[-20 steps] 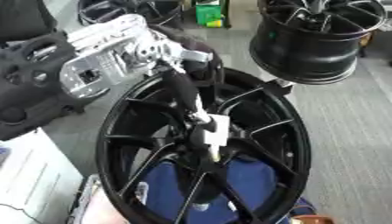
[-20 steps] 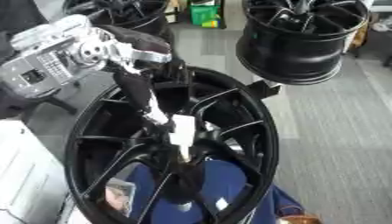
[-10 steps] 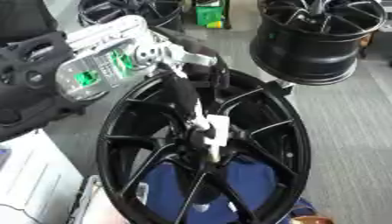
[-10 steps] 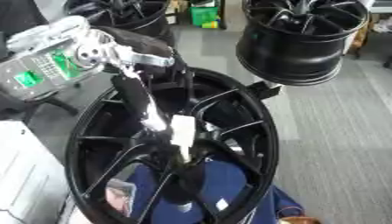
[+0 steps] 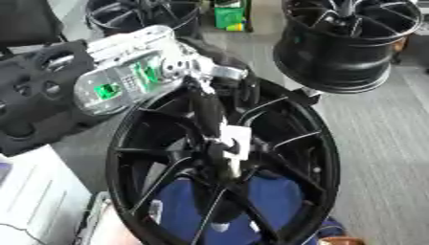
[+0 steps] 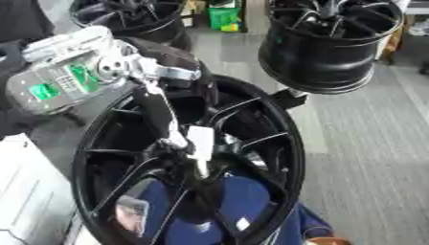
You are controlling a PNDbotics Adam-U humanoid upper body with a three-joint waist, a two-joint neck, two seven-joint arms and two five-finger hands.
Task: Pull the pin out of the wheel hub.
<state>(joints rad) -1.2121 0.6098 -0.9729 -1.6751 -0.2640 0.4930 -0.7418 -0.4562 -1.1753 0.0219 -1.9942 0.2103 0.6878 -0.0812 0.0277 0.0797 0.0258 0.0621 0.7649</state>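
A large black wheel hub stands tilted in the middle of both views, spokes facing me. At its centre sits a small white pin, also visible as the white pin in the right eye view. My left hand reaches in from the upper left on a silver wrist with green parts. Its black fingers run down to the hub's centre and pinch the top of the pin. My right hand shows in neither view.
A second black wheel stands at the upper right, close to the hub's rim. Another wheel and a green box are at the back. Blue cloth lies behind the spokes. White surface at lower left; grey floor to the right.
The green lights on my left wrist have come on. The fingers stay at the hub's centre, and the white pin sits in about the same place.
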